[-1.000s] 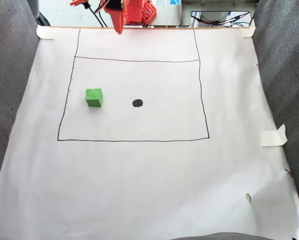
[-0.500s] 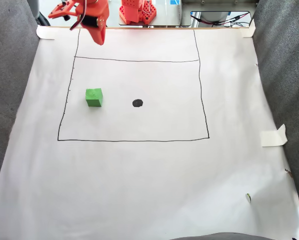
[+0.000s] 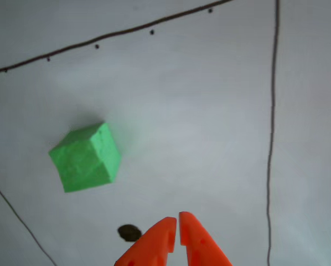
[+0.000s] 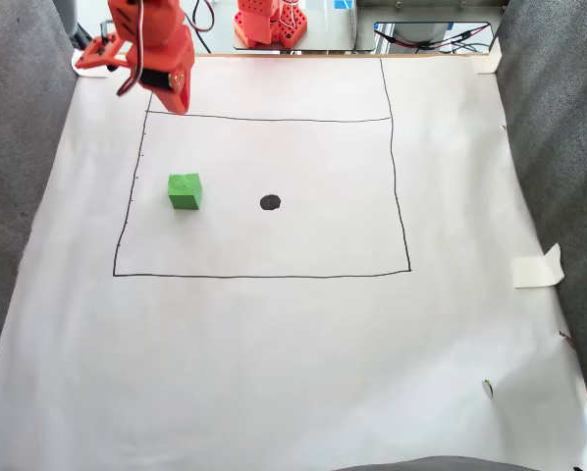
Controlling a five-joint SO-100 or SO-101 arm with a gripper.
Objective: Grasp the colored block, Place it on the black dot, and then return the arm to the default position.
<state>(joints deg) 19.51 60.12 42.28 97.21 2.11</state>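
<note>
On the white paper (image 4: 293, 343), one colored block (image 4: 185, 190) and one black dot (image 4: 270, 202) are seen apart; the gripper (image 3: 177, 223) is closed, empty.

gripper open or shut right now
Shut, holding nothing: in the other view the gripper shows its orange fingertips nearly touching, and the green block sits apart.

The fixed view sits high at the near edge of the white paper sheet (image 4: 274, 373), tilted down and looking toward the arm's base at the far end, so it takes in the whole drawn rectangle (image 4: 264, 276). The other view is way closer, looking steeply down past the gripper (image 3: 177, 227) tips. Both catch the green block (image 3: 87, 158) (image 4: 185, 190) and black dot (image 3: 129, 233) (image 4: 270, 202).
</note>
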